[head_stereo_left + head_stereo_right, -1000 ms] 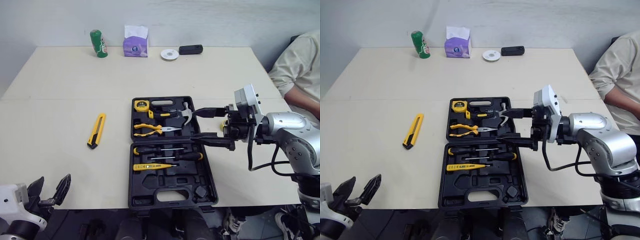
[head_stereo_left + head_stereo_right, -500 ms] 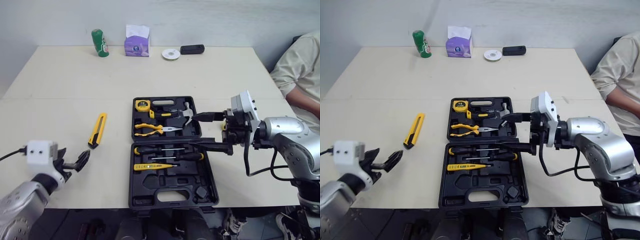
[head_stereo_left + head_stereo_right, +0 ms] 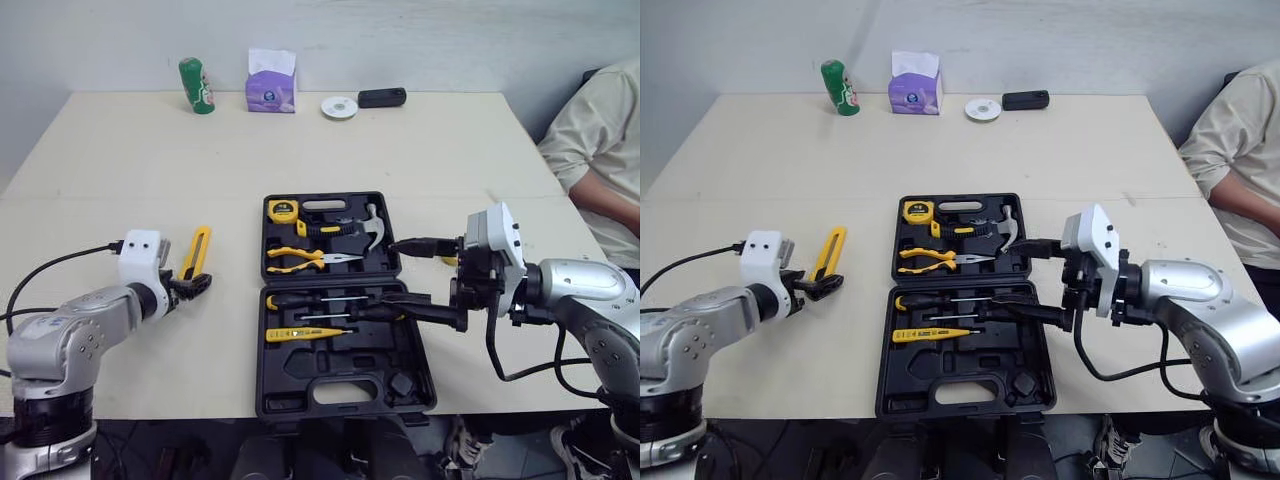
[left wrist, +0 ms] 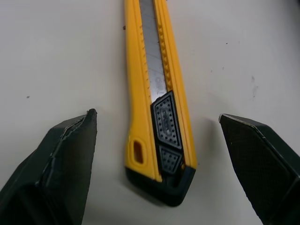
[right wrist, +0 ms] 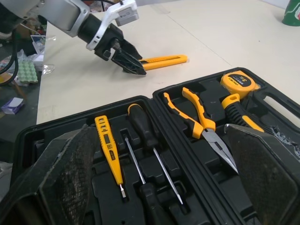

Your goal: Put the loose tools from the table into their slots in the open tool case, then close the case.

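At knife [image 4: 159,93] end — left jaws open, astride | right jaws open over case [image 3: 380,352]

The left gripper [image 3: 193,285] is being brought in from over the table's [image 3: 110,160] near left corner to the near end of the yellow utility knife [image 3: 199,248], which is being straddled by its spread fingers [image 4: 61,159]. The right gripper [image 3: 390,271] is being drawn slightly nearer the robot over the right side of the tool case [image 3: 300,396].

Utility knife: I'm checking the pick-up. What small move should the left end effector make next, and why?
Probably close the left end effector on the yellow utility knife: its open fingers straddle the knife's black-capped end, which lies flat on the table outside the tool case.
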`<action>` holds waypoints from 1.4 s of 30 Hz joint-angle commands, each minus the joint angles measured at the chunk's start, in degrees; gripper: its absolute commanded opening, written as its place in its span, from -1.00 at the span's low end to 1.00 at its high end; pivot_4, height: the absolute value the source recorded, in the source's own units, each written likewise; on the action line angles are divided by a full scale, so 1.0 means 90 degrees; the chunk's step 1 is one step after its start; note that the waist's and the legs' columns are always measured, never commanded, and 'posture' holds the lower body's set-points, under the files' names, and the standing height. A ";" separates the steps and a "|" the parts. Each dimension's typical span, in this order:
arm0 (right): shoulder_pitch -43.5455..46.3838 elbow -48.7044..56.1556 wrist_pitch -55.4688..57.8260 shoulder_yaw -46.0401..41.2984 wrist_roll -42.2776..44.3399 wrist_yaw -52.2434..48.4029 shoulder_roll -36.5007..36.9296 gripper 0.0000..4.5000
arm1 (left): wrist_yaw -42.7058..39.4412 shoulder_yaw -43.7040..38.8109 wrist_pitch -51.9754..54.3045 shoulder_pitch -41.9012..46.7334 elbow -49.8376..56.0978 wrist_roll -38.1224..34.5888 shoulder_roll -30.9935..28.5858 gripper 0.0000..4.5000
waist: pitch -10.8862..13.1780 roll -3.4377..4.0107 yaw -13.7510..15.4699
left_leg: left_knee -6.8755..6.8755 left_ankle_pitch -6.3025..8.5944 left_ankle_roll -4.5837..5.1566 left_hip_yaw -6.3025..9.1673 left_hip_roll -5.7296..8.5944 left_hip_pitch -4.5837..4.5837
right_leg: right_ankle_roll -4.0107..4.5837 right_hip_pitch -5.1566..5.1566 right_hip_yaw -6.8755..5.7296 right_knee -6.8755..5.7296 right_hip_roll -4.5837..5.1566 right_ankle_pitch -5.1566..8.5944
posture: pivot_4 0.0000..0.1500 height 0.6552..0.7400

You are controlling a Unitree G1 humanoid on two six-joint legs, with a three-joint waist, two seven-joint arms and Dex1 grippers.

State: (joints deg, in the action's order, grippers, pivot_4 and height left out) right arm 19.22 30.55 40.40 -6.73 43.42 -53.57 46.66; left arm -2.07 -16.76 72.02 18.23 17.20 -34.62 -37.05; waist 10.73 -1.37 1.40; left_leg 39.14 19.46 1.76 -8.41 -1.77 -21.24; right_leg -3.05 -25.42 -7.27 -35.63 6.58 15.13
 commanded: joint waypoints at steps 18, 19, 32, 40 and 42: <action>-0.0179 0.0409 0.0048 -0.0374 0.0228 0.0285 0.0170 1.00 | -0.0462 0.0328 0.0497 0.0540 -0.0270 0.0709 0.0359 -0.41 | -0.0001 0.0002 0.0019 | 0.0000 -0.0004 -0.0002 0.0000 0.0004 0.0005 | -0.0001 0.0002 0.0002 -0.0004 0.0005 -0.0001 | 1.00 0.71; -0.0186 0.0415 0.0055 -0.0381 0.0239 0.0289 0.0173 1.00 | -0.0498 0.0341 0.0485 0.0545 -0.0252 0.0738 0.0334 -0.41 | -0.0001 0.0002 0.0017 | 0.0000 -0.0004 -0.0002 0.0000 0.0004 0.0005 | -0.0001 0.0002 0.0002 -0.0004 0.0005 -0.0001 | 1.00 0.71; -0.0091 0.0552 0.0105 -0.0354 0.0338 0.0347 0.0388 1.00 | -0.1277 0.0135 -0.0253 0.0026 -0.0067 0.0939 -0.0143 -0.41 | -0.0001 0.0002 -0.0004 | -0.0003 -0.0003 -0.0004 -0.0001 0.0001 0.0006 | -0.0001 0.0000 0.0003 -0.0001 0.0004 0.0000 | 1.00 0.71; -0.0463 0.0580 0.0085 -0.0645 0.0410 0.0232 0.0613 1.00 | -0.2459 0.0452 -0.1138 0.0623 0.0053 0.0771 -0.0801 -0.41 | 0.0003 -0.0003 0.0014 | -0.0003 -0.0002 -0.0003 0.0000 0.0000 -0.0004 | 0.0000 -0.0006 0.0001 0.0004 0.0004 0.0000 | 1.00 0.71; -0.0639 0.0607 0.0088 -0.0738 0.0421 0.0185 0.0691 1.00 | -0.2960 0.0643 -0.1232 0.0727 0.0337 0.0577 -0.1011 -0.41 | 0.0003 -0.0003 0.0019 | -0.0003 -0.0001 -0.0001 0.0001 0.0001 -0.0005 | -0.0001 -0.0005 0.0000 0.0007 0.0006 -0.0001 | 1.00 0.71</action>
State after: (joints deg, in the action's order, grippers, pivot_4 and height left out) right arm 14.02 34.08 41.63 -11.07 46.27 -51.36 51.88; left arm -25.21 -11.88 62.35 23.86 16.70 -27.60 -45.05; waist 10.75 -1.40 1.57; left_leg 39.11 19.46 1.76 -8.40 -1.76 -21.29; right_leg -3.06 -25.46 -7.26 -35.55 6.65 15.12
